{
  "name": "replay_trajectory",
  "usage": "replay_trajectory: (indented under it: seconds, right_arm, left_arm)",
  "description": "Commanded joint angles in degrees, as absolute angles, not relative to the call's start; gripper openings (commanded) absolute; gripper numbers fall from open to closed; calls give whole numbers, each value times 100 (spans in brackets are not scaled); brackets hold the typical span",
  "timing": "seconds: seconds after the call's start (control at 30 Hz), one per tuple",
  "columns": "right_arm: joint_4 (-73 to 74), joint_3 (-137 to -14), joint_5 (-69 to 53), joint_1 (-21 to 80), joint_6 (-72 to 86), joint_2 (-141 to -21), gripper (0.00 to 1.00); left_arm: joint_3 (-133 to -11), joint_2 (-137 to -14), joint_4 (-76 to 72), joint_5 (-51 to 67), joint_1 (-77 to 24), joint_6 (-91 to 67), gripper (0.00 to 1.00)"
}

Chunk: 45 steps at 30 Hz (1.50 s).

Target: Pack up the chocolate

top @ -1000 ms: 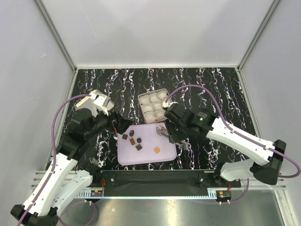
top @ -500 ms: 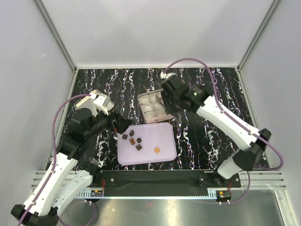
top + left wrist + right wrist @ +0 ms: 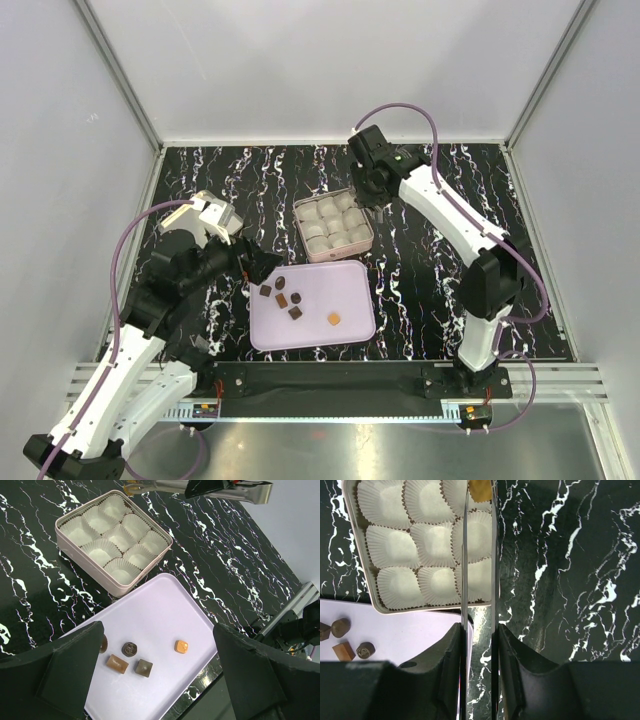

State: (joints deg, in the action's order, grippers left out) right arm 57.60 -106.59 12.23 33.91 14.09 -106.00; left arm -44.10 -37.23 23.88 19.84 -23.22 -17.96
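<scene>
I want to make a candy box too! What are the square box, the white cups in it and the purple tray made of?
The square pale-pink box looks like thin painted metal: smooth walls, neat rim. The white pleated cups look like matte, crinkled paper. The flat lilac tray is probably plastic: smooth, faintly glossy, rounded corners.

table (image 3: 440,290): black, white marble veining. tray (image 3: 345,285): plain pale lilac. tin (image 3: 85,564): pinkish silver; paper cups (image 3: 102,550) white, fluted. chocolate (image 3: 130,649) on tray: mostly dark brown, one caramel-tan, one orange at tray's 4 o'clock. orange-tan piece (image 3: 480,489) at tin's 1 o'clock corner. arms (image 3: 450,215) white, black joints; cables (image 3: 400,106) purple.
</scene>
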Motion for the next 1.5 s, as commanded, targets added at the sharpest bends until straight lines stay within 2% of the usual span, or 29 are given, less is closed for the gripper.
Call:
replay_trajectory:
  seconds: [0.0,0.73,1.0,1.13,1.33,1.47]
  right_arm:
    - [5362,-10960,967,3357,1266,-10652,37]
    - [4904,-10389,870,3357,1327,-10951,39]
    - [4887,-10450,870,3349,1345,-10960,48]
    - [5062,-10652,923,3357,1283,-10960,49]
    - [5615,-10951,563,3384,1274,-10592,48]
    - [5818,-10390,510,3935,1195,-9854,48]
  left_arm:
    - [-4430,-3735,2145,2162,-2294,-1784,99]
    - [-4438,-3753,2162,2127,-2294,-1775,99]
    - [-4447,-3788,2153,2153,-2294,-1767,99]
    - [-4456,-3797,2153,2162,-2294,-1767,99]
    - [-4447,-3788,2162,2127,-2294,-1758,99]
    - [-4447,-3779,2180,2092,-2294,-1758,99]
